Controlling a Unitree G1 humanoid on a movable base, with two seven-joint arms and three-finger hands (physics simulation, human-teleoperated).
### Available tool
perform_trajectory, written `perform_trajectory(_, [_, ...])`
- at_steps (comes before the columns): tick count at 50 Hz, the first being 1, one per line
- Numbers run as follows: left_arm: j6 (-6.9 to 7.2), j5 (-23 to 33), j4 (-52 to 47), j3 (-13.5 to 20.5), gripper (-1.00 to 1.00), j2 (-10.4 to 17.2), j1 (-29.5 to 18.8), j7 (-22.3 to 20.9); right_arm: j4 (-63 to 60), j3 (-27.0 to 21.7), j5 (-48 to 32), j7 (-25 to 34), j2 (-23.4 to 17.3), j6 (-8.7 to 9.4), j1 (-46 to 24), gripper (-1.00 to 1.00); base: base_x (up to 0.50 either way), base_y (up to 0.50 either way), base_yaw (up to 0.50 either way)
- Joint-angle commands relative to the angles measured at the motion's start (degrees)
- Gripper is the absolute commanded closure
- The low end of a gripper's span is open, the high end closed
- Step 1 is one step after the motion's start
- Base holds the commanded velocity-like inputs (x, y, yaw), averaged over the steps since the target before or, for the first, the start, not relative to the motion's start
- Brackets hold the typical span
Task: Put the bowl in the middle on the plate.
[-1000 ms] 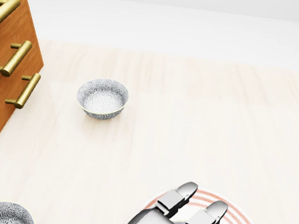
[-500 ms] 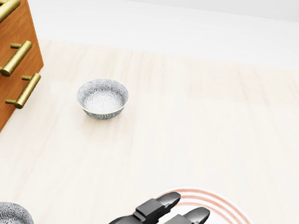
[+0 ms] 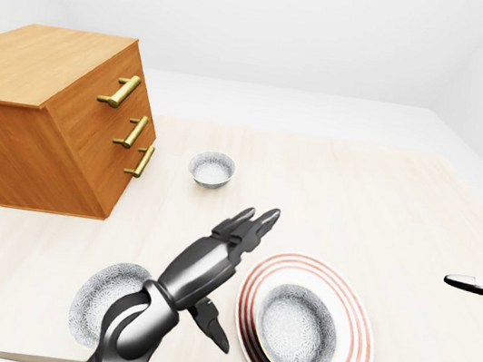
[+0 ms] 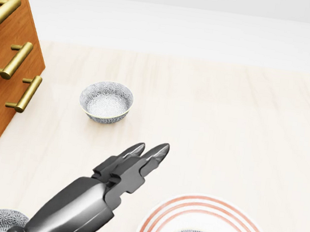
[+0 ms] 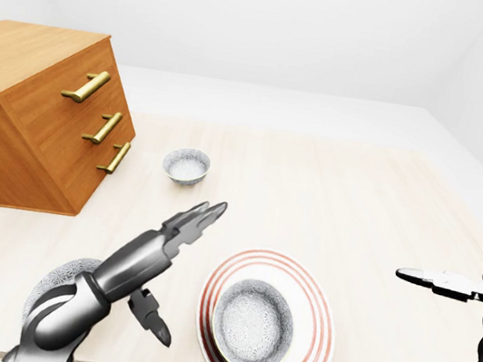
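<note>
Bowl (image 3: 295, 329) sits inside the plate (image 3: 358, 320) by the table's (image 3: 358, 199) bottom-of-view edge, just right of my left hand (image 3: 210, 263), whose fingers (image 3: 265, 218) are straight, empty.

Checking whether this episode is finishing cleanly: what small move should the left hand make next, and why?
Probably draw the left hand down and to the left in the left-eye view, away from the plate. A bowl already sits in the plate's centre, and the hand is open, holding nothing, beside the rim, so nothing seems left to place.
</note>
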Motion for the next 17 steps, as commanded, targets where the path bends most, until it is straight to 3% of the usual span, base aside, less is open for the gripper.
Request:
perform_trajectory(1, [4.38, -9.94, -1.14, 7.71, -1.0, -1.41, -2.65, 0.57, 0.23, 0.05, -0.09, 0.03, -0.04, 0.0, -0.01, -1.0, 0.0, 0.0, 0.0])
perform_trajectory(3, [4.38, -16.02, -4.41, 8.24, -1.0, -3.42, -2.84, -0.11, 0.25, 0.05, -0.1, 0.0, -0.06, 0.0, -0.02, -1.0, 0.0, 0.0, 0.0])
perform_trajectory(4, [4.38, -15.33, -4.66, 7.93, -1.0, -2.09, -2.89, 0.23, 0.21, -0.01, -0.06, 0.04, -0.07, 0.0, 0.02, -1.0, 0.0, 0.0, 0.0])
perform_trajectory(8, [4.38, -20.56, -6.45, 9.27, -1.0, -2.3, -4.73, 1.35, 0.15, 0.0, -0.04, 0.07, -0.08, 0.0, 0.0, -1.0, 0.0, 0.0, 0.0])
perform_trajectory(14, [4.38, -33.79, -2.79, 14.32, -1.0, -4.56, -8.17, 8.44, 0.07, -0.1, 0.06, 0.16, -0.08, 0.0, -0.01, -1.0, 0.0, 0.0, 0.0])
perform_trajectory(17, [4.38, -39.8, -2.46, 16.0, -1.0, -4.11, -8.37, 10.89, 0.28, -0.05, 0.06, 0.08, -0.09, 0.0, -0.02, -1.0, 0.0, 0.0, 0.0])
